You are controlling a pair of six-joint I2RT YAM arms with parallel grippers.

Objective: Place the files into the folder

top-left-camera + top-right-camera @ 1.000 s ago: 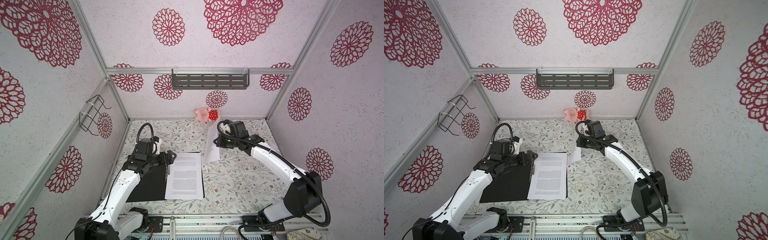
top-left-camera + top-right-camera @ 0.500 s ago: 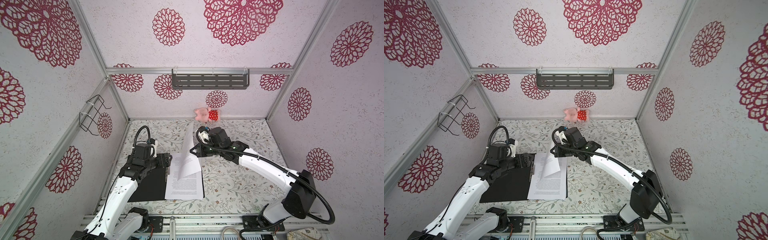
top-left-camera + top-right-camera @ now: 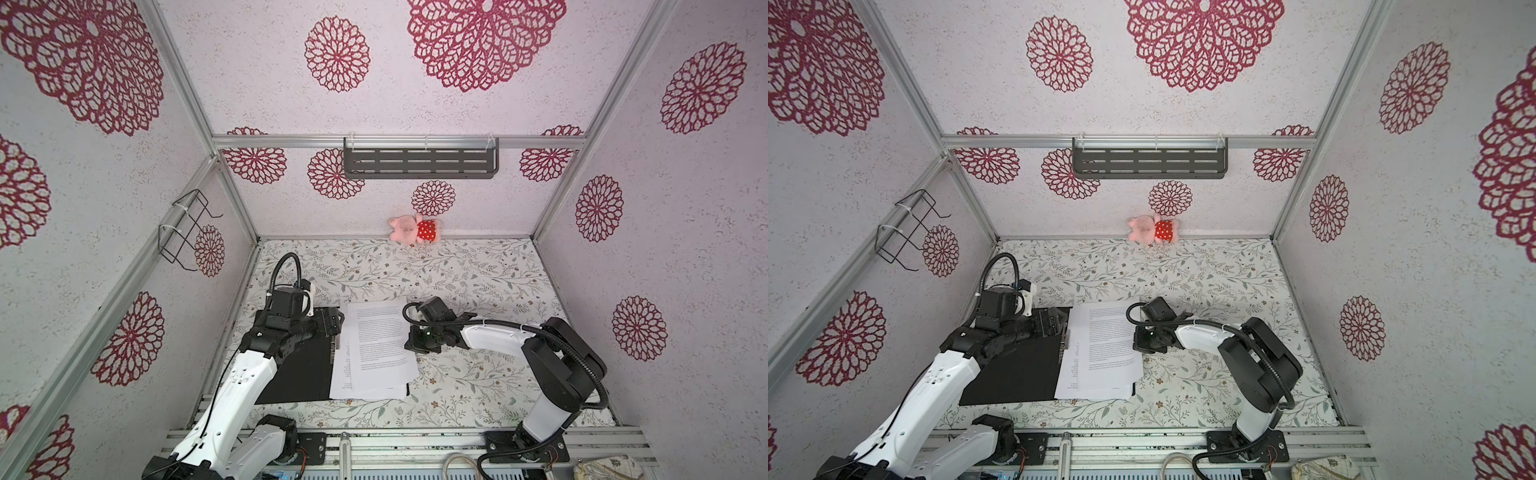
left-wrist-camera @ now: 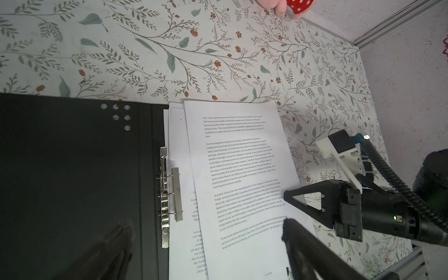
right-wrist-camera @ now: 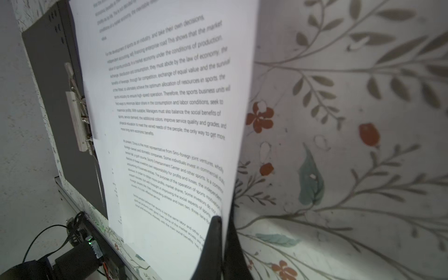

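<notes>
The folder (image 3: 291, 374) (image 3: 1017, 374) lies open on the table, black inside up, with a metal spine clip (image 4: 169, 194). The files (image 3: 374, 357) (image 3: 1104, 353) are stacked on its right half. The top sheet (image 4: 242, 169) (image 5: 169, 121) lies askew on the stack. My right gripper (image 3: 411, 338) (image 3: 1138, 338) (image 4: 286, 194) (image 5: 223, 218) is shut on that sheet's right edge, which is slightly lifted. My left gripper (image 3: 334, 322) (image 3: 1059, 322) (image 4: 206, 221) hovers open over the spine's far end, one finger above the black cover and one above the papers, holding nothing.
A pink plush toy in a red dotted dress (image 3: 413, 229) lies against the back wall. A grey slotted shelf (image 3: 419, 163) hangs on that wall and a wire rack (image 3: 187, 228) on the left wall. Enclosure walls stand close to the floral table (image 3: 478, 282).
My right gripper carried the held sheet from upright beside the folder leftward and down, so it now lies on the stack. The left gripper stayed open near the spine, shifting only slightly.
</notes>
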